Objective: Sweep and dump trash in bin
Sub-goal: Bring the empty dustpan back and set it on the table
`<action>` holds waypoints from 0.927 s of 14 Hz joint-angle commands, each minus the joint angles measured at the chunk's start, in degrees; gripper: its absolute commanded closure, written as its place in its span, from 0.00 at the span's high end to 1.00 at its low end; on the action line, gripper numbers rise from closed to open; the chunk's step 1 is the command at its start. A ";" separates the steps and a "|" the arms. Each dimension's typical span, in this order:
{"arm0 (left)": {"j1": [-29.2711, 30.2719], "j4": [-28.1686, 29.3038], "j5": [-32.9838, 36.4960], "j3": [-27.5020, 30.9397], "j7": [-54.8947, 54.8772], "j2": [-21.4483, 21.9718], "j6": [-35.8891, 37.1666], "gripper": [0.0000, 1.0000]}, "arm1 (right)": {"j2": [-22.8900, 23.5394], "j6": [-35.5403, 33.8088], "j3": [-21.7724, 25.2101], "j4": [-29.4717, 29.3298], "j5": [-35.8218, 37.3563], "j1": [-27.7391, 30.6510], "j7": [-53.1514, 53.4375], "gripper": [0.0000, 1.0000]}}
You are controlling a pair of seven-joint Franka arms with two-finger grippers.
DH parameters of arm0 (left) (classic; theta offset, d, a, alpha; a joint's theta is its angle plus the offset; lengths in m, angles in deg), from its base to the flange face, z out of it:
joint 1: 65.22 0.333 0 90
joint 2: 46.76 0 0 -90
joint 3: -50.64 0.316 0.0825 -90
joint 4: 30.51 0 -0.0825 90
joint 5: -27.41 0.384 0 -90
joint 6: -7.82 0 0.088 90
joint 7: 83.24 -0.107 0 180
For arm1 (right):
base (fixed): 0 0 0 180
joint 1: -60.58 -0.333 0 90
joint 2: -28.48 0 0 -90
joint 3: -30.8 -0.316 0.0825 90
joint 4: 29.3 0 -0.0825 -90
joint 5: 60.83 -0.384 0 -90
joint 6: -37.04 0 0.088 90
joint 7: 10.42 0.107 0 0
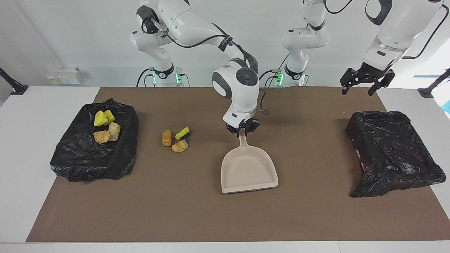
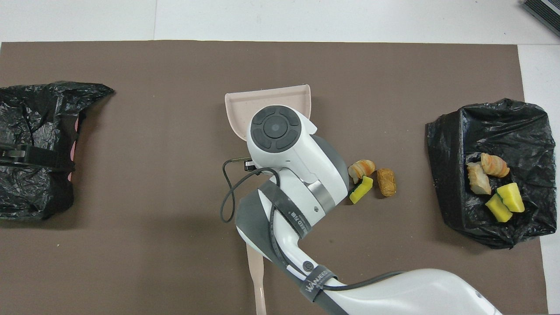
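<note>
Nearest the robots, a beige brush [image 2: 256,280] lies on the brown mat [image 1: 197,214], only its handle showing past the right arm in the overhead view. The left gripper [image 1: 364,80] hangs in the air over the mat's edge at the left arm's end, its jaws spread and nothing between them; that arm waits.

A little farther out, the right gripper [image 1: 242,129] is clenched on the handle of the one beige dustpan [image 1: 249,170], over the middle of the mat. The pan's open mouth points away from the robots and its tray is bare.

The trash [image 1: 175,138] counts seven pieces in two groups. Three lie loose on the mat, beside the dustpan toward the right arm's end: one yellow-and-green sponge chunk [image 1: 182,133], one striped croissant toy [image 1: 180,146] touching it, and one brown bread roll [image 1: 166,138] just beside them. Four more rest in the black-lined bin [image 1: 79,161] at the right arm's end: two yellow sponge chunks [image 1: 104,117] and two bread pieces [image 1: 107,133], all close together.

There are two bins: a second black-lined bin [image 1: 393,154] sits at the left arm's end, with no trash showing in it.
</note>
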 commanded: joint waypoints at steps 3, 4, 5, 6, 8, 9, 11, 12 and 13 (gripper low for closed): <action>-0.63 1.68 0.83 0.24 0.08 1.35 -0.79 1.00 | 3.16 2.79 -0.27 -1.80 -1.48 0.25 0.69 0.03; -0.63 1.68 0.83 0.24 0.17 1.35 -0.79 1.00 | 3.16 2.61 -0.27 -1.88 -1.48 0.25 0.69 0.22; -0.63 1.77 0.83 0.24 0.17 1.35 -0.79 1.00 | 2.99 2.52 -0.27 -1.88 -1.56 0.43 0.52 0.46; -0.63 1.68 0.74 0.24 0.17 1.35 -0.79 1.00 | 2.47 2.52 -0.36 -1.80 -1.57 1.04 -0.10 0.99; -0.63 1.77 0.65 0.24 0.17 1.43 -0.79 1.00 | -0.25 2.34 -1.24 -1.45 -4.96 1.74 0.16 1.00; -0.63 1.68 0.65 0.24 0.17 1.35 -0.79 1.00 | -1.74 2.17 -1.15 -0.23 -7.69 1.75 0.25 1.00; -0.63 1.77 0.65 0.24 0.17 1.43 -0.87 1.00 | -6.22 0.16 -1.24 3.28 -8.33 1.75 -0.19 1.00; -0.63 1.77 0.65 0.24 0.17 1.35 -0.87 1.00 | -9.20 -0.99 -1.33 5.74 -8.51 1.75 -0.36 1.00; -0.63 1.77 0.65 0.24 0.25 1.35 -0.96 1.00 | -12.80 -1.87 -1.41 8.98 -8.86 1.66 -0.71 1.00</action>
